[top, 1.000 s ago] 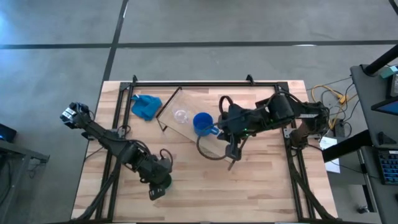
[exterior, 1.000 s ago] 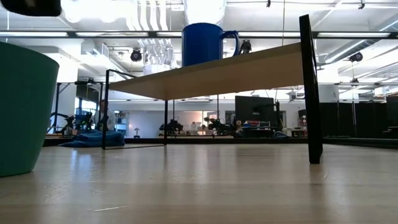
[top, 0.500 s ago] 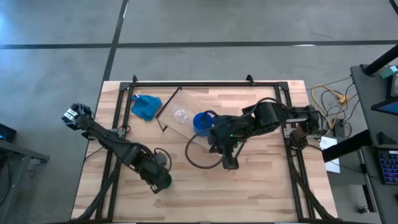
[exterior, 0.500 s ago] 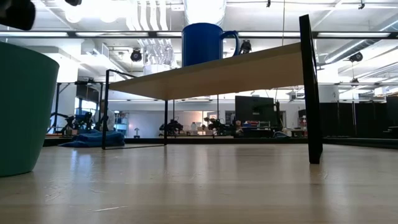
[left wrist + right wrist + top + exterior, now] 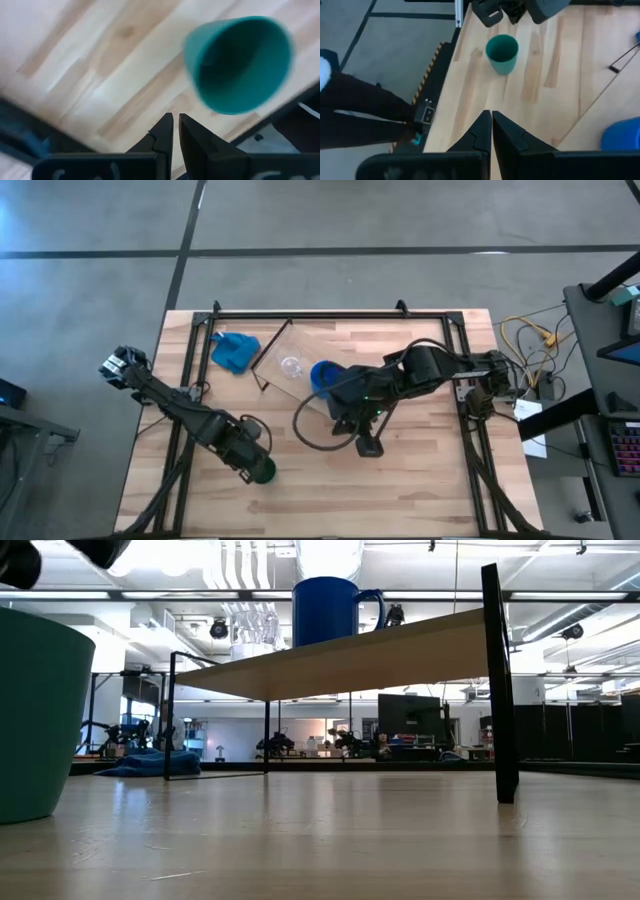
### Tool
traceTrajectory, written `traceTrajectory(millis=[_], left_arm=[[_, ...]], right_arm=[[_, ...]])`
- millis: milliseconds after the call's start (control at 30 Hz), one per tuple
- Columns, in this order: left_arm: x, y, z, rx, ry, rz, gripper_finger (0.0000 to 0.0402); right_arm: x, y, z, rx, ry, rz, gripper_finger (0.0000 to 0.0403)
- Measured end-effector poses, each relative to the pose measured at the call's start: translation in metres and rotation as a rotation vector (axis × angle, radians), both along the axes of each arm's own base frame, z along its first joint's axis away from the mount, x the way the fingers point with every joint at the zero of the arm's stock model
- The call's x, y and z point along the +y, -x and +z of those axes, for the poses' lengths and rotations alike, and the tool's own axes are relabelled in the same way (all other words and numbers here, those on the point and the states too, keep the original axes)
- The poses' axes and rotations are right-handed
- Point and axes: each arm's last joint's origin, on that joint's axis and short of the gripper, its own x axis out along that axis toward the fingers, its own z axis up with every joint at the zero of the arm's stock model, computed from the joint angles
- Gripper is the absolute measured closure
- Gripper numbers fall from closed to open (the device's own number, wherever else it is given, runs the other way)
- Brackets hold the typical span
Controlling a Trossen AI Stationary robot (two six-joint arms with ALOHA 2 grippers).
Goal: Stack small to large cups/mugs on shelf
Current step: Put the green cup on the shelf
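The tapered, handleless dark green cup (image 5: pixel 502 53) stood upright, empty, at the table's (image 5: pixel 420 480) seven o'clock; both grippers' jaws were narrowed to a slit.

Bare tabletop (image 5: pixel 420 480) lies open; the right arm (image 5: pixel 400 385) crowds the shelf (image 5: pixel 300 385).

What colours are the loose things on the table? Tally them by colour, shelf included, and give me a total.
Blue: 2, the mug and the cloth
Green: 1, the handleless cup
Clear: 1, the glass cup
Light wood: 1, the shelf
Total: 5
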Motion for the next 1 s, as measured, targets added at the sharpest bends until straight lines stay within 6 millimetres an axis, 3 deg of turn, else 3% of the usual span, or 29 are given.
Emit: traceTrajectory(millis=[467, 700, 1000], left_arm=[[0.0, 0.006, -0.036, 0.076, -0.011, 0.093, 0.0401], [-0.005, -0.001, -0.052, -0.017, 0.056, 0.092, 0.0401], [-0.007, -0.005, -0.056, -0.064, 0.096, 0.115, 0.0402]], right_arm=[[0.0, -0.001, 0.001, -0.021, 0.018, 0.015, 0.0394], [0.0, -0.001, 0.001, -0.02, 0.016, 0.012, 0.0394], [0.0, -0.001, 0.001, -0.02, 0.014, 0.009, 0.0394]])
